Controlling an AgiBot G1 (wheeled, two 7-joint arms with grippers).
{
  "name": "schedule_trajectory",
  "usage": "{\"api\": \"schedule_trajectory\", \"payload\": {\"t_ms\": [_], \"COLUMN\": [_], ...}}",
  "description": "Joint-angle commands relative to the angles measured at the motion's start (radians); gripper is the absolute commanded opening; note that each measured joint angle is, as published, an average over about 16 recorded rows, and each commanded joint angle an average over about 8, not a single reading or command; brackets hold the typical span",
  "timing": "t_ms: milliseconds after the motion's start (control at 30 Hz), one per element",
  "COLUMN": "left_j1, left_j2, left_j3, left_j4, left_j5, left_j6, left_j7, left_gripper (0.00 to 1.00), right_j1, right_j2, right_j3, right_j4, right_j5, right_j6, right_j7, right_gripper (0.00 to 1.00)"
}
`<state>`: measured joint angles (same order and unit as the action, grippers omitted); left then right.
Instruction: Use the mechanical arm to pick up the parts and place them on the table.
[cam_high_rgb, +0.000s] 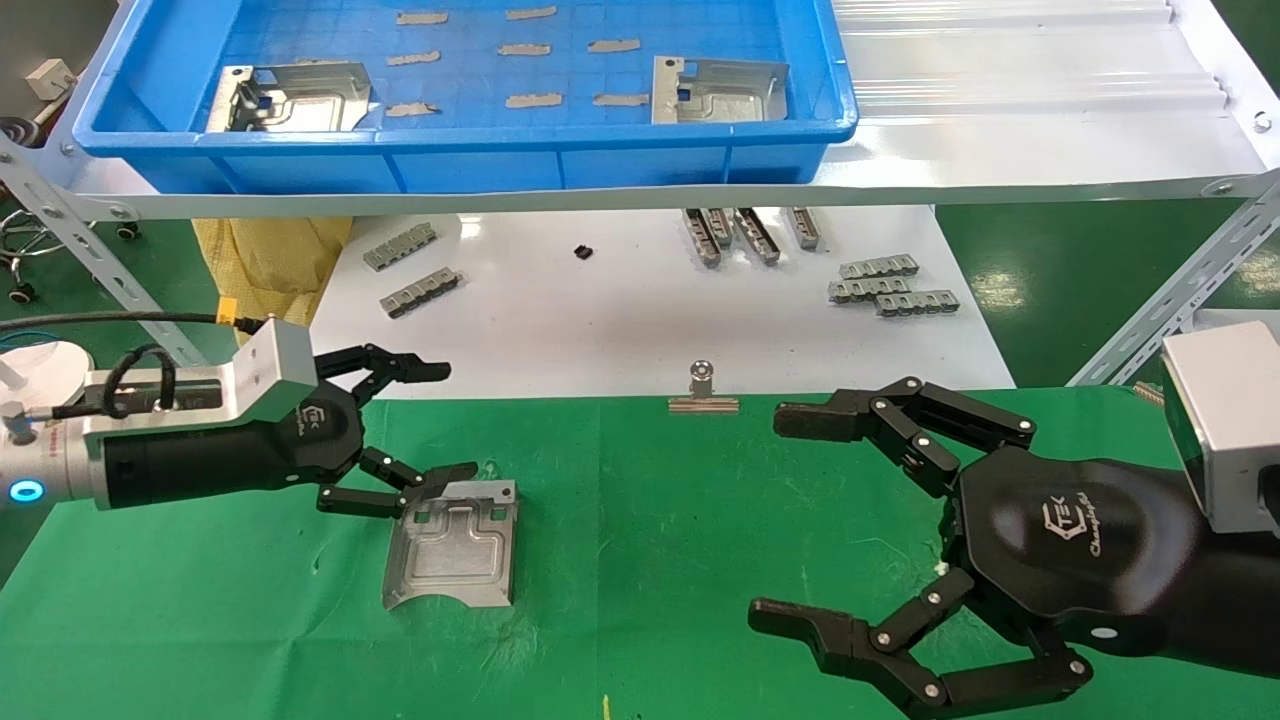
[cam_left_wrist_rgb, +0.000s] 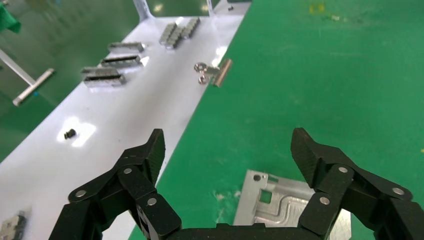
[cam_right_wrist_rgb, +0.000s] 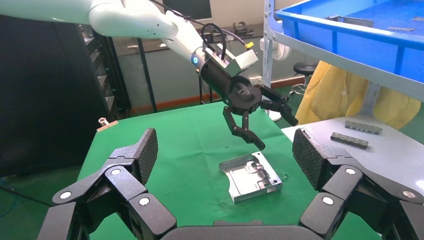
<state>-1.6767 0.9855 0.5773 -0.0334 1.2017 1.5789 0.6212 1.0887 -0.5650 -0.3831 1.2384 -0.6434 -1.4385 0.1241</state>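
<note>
One silvery part (cam_high_rgb: 455, 545) lies flat on the green-cloth table (cam_high_rgb: 650, 560), left of centre. My left gripper (cam_high_rgb: 450, 420) is open and holds nothing. Its lower finger (cam_high_rgb: 440, 478) hangs at the part's far left corner, but does not touch it. The left wrist view shows the open left gripper (cam_left_wrist_rgb: 227, 142) with the part (cam_left_wrist_rgb: 280, 205) below it. My right gripper (cam_high_rgb: 780, 515) is open and empty over the table's right side. In the right wrist view, the right gripper (cam_right_wrist_rgb: 225, 150) faces the part (cam_right_wrist_rgb: 250, 175) and the left gripper (cam_right_wrist_rgb: 276, 133). Two more parts (cam_high_rgb: 290, 98) (cam_high_rgb: 715, 90) lie in the blue tray (cam_high_rgb: 470, 140).
The blue tray sits on a raised white shelf with angled metal struts (cam_high_rgb: 1170, 300). Under the shelf, a white board (cam_high_rgb: 600, 320) carries grey slotted bars (cam_high_rgb: 890, 285) (cam_high_rgb: 420, 290) and a small black piece (cam_high_rgb: 583, 252). A silver binder clip (cam_high_rgb: 703, 392) holds the cloth's far edge.
</note>
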Motion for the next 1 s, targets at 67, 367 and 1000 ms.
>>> {"api": "schedule_trajectory", "payload": {"t_ms": [67, 367, 1000], "left_j1": [0.028, 0.126, 0.334], "left_j2": [-0.017, -0.078, -0.207], "left_j3": [-0.014, -0.062, -0.165], "left_j4": [-0.056, -0.259, -0.692], "left_j5": [-0.022, -0.099, -0.261], "left_j6": [-0.004, -0.017, -0.046], "left_j7": [-0.037, -0.169, -0.448], "left_gripper": [1.00, 1.00, 1.00], "right_j1": [0.000, 0.000, 0.000], "right_j2": [0.000, 0.000, 0.000], "right_j3": [0.000, 0.000, 0.000], "right_j4": [0.000, 0.000, 0.000], "right_j5": [0.000, 0.000, 0.000], "right_j6": [0.000, 0.000, 0.000], "right_j7": [0.000, 0.000, 0.000], "right_gripper": [1.00, 1.00, 1.00]}}
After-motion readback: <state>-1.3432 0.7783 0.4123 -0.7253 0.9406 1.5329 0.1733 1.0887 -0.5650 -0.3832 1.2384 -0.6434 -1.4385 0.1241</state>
